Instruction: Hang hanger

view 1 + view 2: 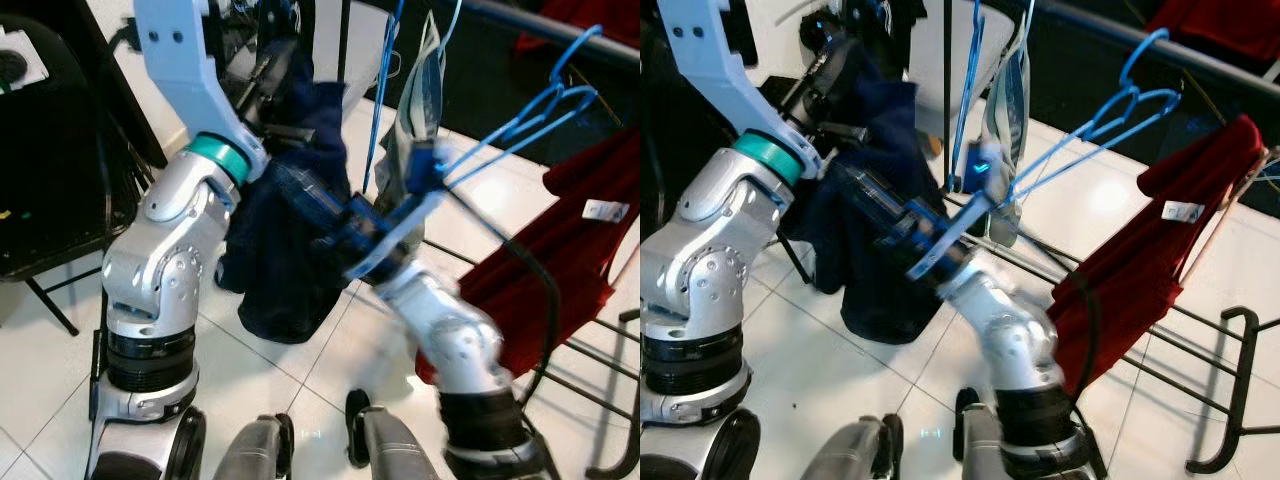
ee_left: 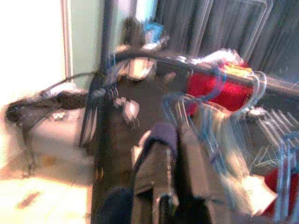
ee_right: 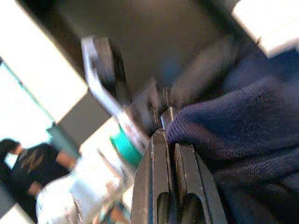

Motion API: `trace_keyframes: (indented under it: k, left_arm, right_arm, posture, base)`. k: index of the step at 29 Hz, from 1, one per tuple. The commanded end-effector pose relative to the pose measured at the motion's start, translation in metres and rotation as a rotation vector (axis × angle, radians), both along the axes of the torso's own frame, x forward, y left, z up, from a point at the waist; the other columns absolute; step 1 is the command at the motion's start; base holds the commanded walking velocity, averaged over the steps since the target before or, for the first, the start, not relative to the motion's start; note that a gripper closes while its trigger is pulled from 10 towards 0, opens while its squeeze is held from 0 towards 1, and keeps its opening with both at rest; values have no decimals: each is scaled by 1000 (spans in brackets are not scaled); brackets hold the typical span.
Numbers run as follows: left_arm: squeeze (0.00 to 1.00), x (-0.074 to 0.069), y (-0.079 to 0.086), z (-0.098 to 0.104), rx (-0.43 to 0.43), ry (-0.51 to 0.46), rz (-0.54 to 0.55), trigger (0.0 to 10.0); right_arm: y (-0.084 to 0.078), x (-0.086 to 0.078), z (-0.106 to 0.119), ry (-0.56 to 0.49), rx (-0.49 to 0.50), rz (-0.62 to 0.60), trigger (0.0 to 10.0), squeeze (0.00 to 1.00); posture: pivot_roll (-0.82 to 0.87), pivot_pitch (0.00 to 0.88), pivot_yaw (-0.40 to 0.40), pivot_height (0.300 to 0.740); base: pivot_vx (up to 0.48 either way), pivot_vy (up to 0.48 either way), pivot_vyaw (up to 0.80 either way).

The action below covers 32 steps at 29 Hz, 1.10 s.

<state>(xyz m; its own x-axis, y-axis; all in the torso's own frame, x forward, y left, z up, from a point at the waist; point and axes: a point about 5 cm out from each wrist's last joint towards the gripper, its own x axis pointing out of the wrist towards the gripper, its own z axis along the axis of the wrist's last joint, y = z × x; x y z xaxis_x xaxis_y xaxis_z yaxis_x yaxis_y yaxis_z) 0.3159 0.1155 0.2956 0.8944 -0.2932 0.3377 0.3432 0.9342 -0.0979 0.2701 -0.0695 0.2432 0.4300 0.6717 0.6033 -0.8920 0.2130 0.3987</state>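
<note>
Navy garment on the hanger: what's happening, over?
Both grippers up at navy garment. Right gripper shut on its knit. Blue hangers and red garment crowd the rack.

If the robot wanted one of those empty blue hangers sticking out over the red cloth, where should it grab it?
Probably by the straight wire arms of the blue hangers, just below the hooks, coming from the robot's side underneath. The hooks point up and away, so gripping lower would leave them free to catch a rail. The red garment hangs close, so a sideways approach might snag.

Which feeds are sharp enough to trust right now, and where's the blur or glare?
Head views: left arm sharp, right arm motion-smeared, floor tiles glary. Left wrist view: blurred throughout, rail and blue hangers soft. Right wrist view: navy garment crisp, background blurred.
</note>
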Motion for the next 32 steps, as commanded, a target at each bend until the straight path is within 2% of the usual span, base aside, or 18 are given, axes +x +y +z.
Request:
trace_keyframes:
  k: [1, 3, 4, 6, 8, 11, 16, 17, 19, 20, 22, 23, 25, 26, 27, 29, 31, 32]
  left_arm:
    - [0, 3, 9, -12, 44, 25, 48, 10000]
    - [0, 3, 9, -12, 44, 25, 48, 10000]
    - [0, 5, 19, -19, 63, 47, 90, 10000]
    - [0, 5, 19, -19, 63, 47, 90, 10000]
    - [0, 6, 29, -32, 74, 96, 132, 10000]
    - [0, 1, 21, -41, 73, 128, 67, 10000]
    - [0, 1, 21, -41, 73, 128, 67, 10000]
    - [0, -4, 14, -44, 80, 134, -3, 10000]
    - [0, -4, 14, -44, 80, 134, -3, 10000]
    - [0, -15, 3, -48, 103, 124, -123, 10000]
    - [0, -15, 3, -48, 103, 124, -123, 10000]
    - [988, -26, -6, -51, 118, 114, -238, 10000]
    - [988, -26, -6, -51, 118, 114, -238, 10000]
    - [1000, -37, -12, -53, 124, 106, -346, 10000]
    - [1000, -37, -12, -53, 124, 106, -346, 10000]
    - [1000, -55, -18, -53, 106, 105, -507, 10000]
    - [1000, -55, -18, -53, 106, 105, -507, 10000]
    - [1000, -63, -18, -53, 79, 113, -568, 10000]
  right_arm:
    - [-14, -18, 18, -79, 43, 10, 0, 0]
    - [-14, -18, 18, -79, 43, 10, 0, 0]
    - [-28, -28, 22, -106, 35, -9, 0, 0]
    - [-28, -28, 22, -106, 35, -9, 0, 0]
    - [-53, -34, 31, -139, 44, -78, 0, 0]
    - [-64, -28, 33, -123, 69, -141, 0, 0]
    - [-64, -28, 33, -123, 69, -141, 0, 0]
    - [-63, -22, 29, -94, 58, -169, 0, 0]
    - [-63, -22, 29, -94, 58, -169, 0, 0]
    - [-59, -17, 20, -49, 0, -186, 0, 0]
    - [-59, -17, 20, -49, 0, -186, 0, 0]
    - [-53, -13, 8, -4, -83, -191, 0, 0]
    - [-53, -13, 8, -4, -83, -191, 0, 0]
    - [-49, -12, -3, 32, -153, -190, 0, 0]
    - [-49, -12, -3, 32, -153, -190, 0, 0]
    - [-50, -12, -15, 69, -239, -192, 0, 0]
    - [-50, -12, -15, 69, -239, -192, 0, 0]
    - [-53, -13, -18, 79, -257, -199, 0, 0]
  posture:
    - [-76, 174, 114, 740]
    - [-76, 174, 114, 740]
    - [-77, 175, 115, 740]
    - [-77, 175, 115, 740]
    - [-85, 166, 123, 740]
    - [-85, 159, 128, 740]
    - [-85, 159, 128, 740]
    - [-83, 157, 129, 740]
    - [-83, 157, 129, 740]
    - [-84, 154, 130, 740]
    - [-84, 154, 130, 740]
    - [-87, 154, 129, 740]
    - [-87, 154, 129, 740]
    - [-87, 154, 129, 740]
    - [-87, 154, 129, 740]
    - [-91, 153, 125, 740]
    - [-91, 153, 125, 740]
    - [-93, 157, 125, 740]
  base:
    - [0, 0, 0]
    - [0, 0, 0]
    - [0, 0, 0]
    - [0, 0, 0]
    - [0, 0, 0]
    - [0, 0, 0]
    - [0, 0, 0]
    - [0, 0, 0]
    - [0, 0, 0]
    - [0, 0, 0]
    - [0, 0, 0]
    - [0, 0, 0]
    - [0, 0, 0]
    - [0, 0, 0]
    - [0, 0, 0]
    - [0, 0, 0]
    - [0, 0, 0]
    - [0, 0, 0]
